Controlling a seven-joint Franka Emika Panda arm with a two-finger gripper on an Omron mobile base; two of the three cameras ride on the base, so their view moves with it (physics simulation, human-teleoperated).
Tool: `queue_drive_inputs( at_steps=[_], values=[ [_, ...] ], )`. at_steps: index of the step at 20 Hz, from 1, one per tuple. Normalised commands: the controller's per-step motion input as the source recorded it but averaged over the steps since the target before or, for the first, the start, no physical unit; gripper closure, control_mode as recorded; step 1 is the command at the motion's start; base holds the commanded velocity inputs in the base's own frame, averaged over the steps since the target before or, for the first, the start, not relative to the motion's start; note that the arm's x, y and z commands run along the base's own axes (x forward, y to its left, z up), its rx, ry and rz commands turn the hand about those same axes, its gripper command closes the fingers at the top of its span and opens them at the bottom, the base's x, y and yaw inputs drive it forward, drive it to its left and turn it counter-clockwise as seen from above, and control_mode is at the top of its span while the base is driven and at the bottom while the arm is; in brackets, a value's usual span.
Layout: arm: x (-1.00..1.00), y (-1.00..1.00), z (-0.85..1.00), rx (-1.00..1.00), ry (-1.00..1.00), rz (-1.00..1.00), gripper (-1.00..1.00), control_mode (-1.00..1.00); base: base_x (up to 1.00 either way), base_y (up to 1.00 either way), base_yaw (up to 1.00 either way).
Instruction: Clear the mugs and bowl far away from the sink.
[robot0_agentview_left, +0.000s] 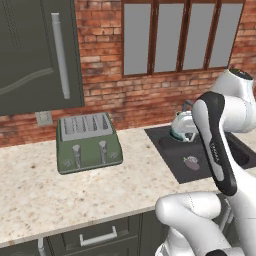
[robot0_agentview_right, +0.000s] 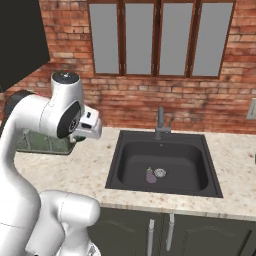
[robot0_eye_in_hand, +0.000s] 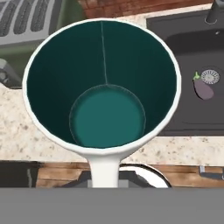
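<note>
Claw (robot0_eye_in_hand: 105, 181) pressed together on the handle of the white mug (robot0_eye_in_hand: 103, 83); fingertips themselves hidden behind that handle in the hand view. Mug held just ahead of the claw, teal lining (robot0_eye_in_hand: 107, 116) open toward the camera, handle running back to the claw. Raised clear of the speckled countertop (robot0_eye_in_hand: 26, 135), which lies beneath and beyond it.

Past the mug, to the right of the claw: dark sink (robot0_eye_in_hand: 197, 109), with a small purple eggplant (robot0_eye_in_hand: 203, 89) on the basin floor just beside the round drain (robot0_eye_in_hand: 211, 76). Base of the tap (robot0_eye_in_hand: 214, 11) at the far rim of the basin. Past the mug, to the left of the claw: green toaster (robot0_eye_in_hand: 26, 22), grey slotted top visible.

From the left base camera: mug (robot0_agentview_left: 182, 127) partly hidden behind the white arm (robot0_agentview_left: 217, 145), above the far-left part of the sink (robot0_agentview_left: 185, 155); toaster (robot0_agentview_left: 87, 142) well apart to the left on the countertop (robot0_agentview_left: 45, 195). From the right base camera: sink (robot0_agentview_right: 162, 162), tap (robot0_agentview_right: 161, 122) and eggplant (robot0_agentview_right: 150, 175) to the right of the wrist (robot0_agentview_right: 87, 125).
</note>
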Motion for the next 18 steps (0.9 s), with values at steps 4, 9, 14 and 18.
queue_drive_inputs(
  at_steps=[4,9,14,18],
  values=[
    [-0.64,0.0,0.0,-0.07,-0.21,0.0,1.0,-1.0,0.0,0.0,0.0],
    [-0.24,-0.03,0.09,-0.02,-0.18,0.0,1.0,-1.0,0.0,0.0,0.0],
    [-0.2,0.0,0.24,0.0,-0.14,0.0,1.0,-1.0,0.0,0.0,0.0],
    [-0.22,-0.02,0.33,0.0,-0.06,0.0,1.0,-1.0,0.0,0.0,0.0]
  ],
)
